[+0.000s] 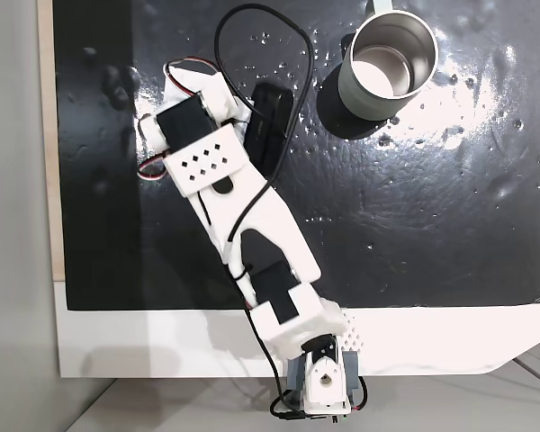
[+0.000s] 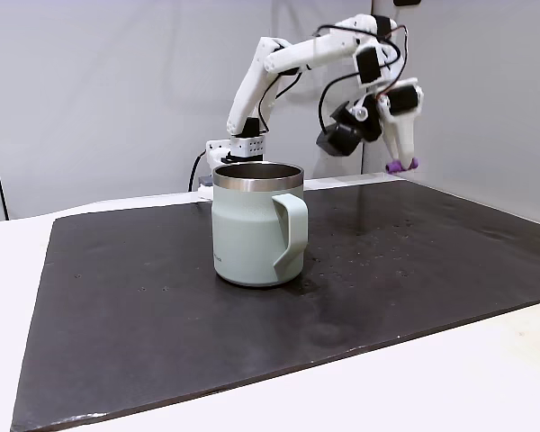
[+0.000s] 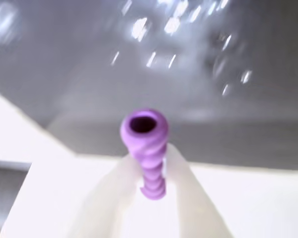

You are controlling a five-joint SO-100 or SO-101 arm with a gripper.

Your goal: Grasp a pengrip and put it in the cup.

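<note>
I see my gripper [image 3: 151, 171] pinching the purple pengrip [image 3: 146, 148] between its two white fingers, its hollow end poking out past the tips. In a fixed view the gripper [image 2: 401, 165] hangs above the black mat [image 2: 414, 261], well apart from the cup [image 2: 252, 229], behind and right of it.

Purple ribbed pengrip [image 3: 145, 148] aloft; grey-green steel cup [image 2: 252, 225] upright.
</note>
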